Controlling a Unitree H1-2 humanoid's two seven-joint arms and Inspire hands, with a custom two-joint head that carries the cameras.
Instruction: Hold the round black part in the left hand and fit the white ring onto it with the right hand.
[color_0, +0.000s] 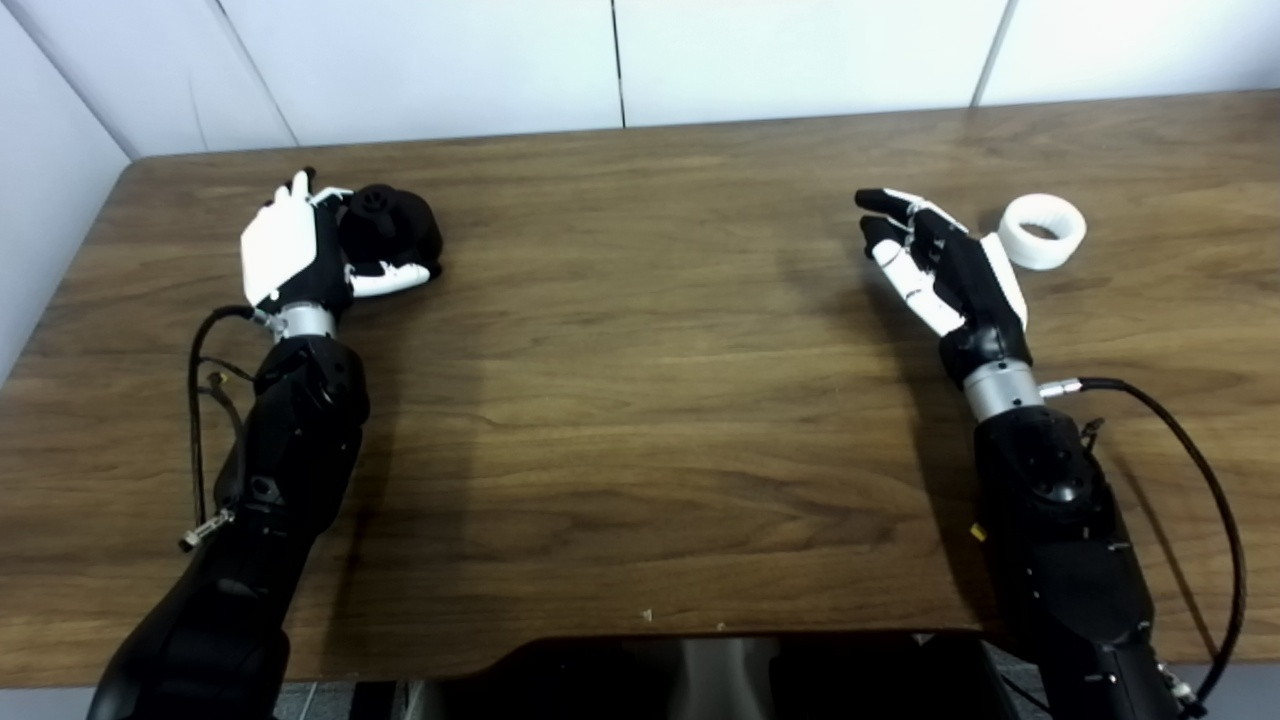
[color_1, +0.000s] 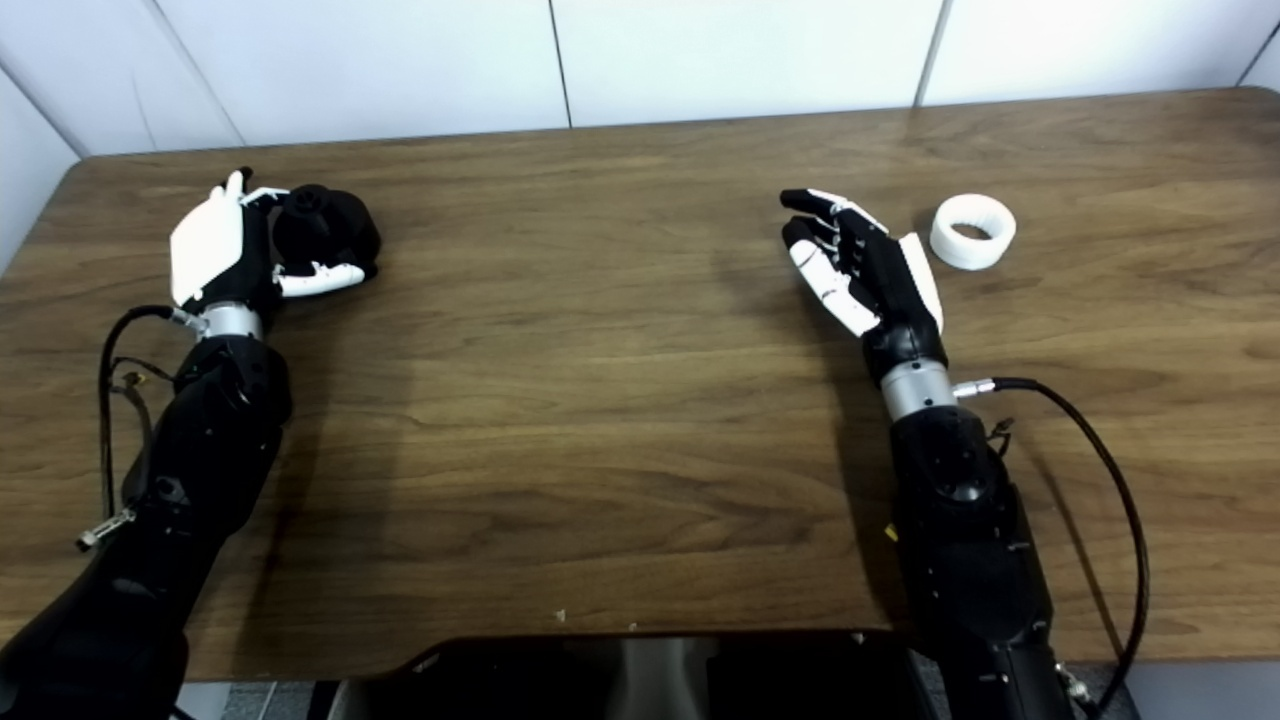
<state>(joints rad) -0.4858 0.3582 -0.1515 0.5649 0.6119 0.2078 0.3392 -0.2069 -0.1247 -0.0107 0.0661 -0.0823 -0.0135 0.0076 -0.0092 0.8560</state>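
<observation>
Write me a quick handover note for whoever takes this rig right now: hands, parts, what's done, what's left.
Left hand: at the table's far left, curled around the round black part, which looks to be resting on the table; whether the grip is firm cannot be told.
Right hand: open, holding nothing, palm facing inward.
White ring: lying on the table just beyond and right of the right hand, not touched.
Done: left hand is at the black part.
Left: pick up the ring, bring the parts together, fit the ring on.

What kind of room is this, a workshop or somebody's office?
Probably a lab or test bench, not a home: a bare wooden table against plain white wall panels, holding only a round black part and a white ring, with cabled robot arms.
</observation>
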